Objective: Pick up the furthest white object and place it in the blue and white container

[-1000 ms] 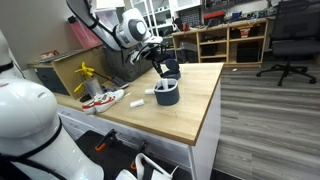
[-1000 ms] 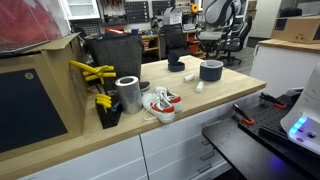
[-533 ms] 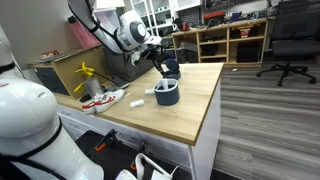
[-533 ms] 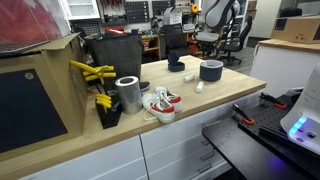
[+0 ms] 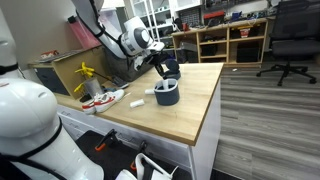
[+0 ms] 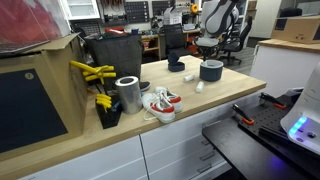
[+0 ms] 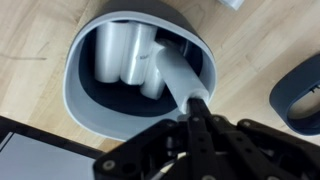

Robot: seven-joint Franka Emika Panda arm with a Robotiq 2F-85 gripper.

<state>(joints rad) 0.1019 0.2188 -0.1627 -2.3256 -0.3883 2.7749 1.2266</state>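
The blue and white container (image 7: 85, 100) is a round dark tub with a pale rim. It stands near the table's end in both exterior views (image 5: 167, 94) (image 6: 211, 71). In the wrist view, white cylinders (image 7: 125, 55) lie inside it. My gripper (image 7: 196, 108) is right over the tub, shut empty, its tips against the end of a white cylindrical object (image 7: 172, 72) whose far end reaches over the rim into the tub. The gripper also shows in an exterior view (image 5: 166, 73). Another white object (image 5: 137, 100) (image 6: 197, 86) lies on the table beside the tub.
A red-and-white thing (image 5: 103, 99) (image 6: 160, 103) lies on the wooden table (image 5: 190, 115). A metal can (image 6: 128, 94) and yellow tools (image 6: 92, 72) stand next to it. A dark ring (image 7: 300, 95) (image 6: 176, 66) lies near the tub. Office chairs stand beyond.
The arm has shifted slightly over the tub with the empty gripper's tips against the white object. Nothing on the table has moved.
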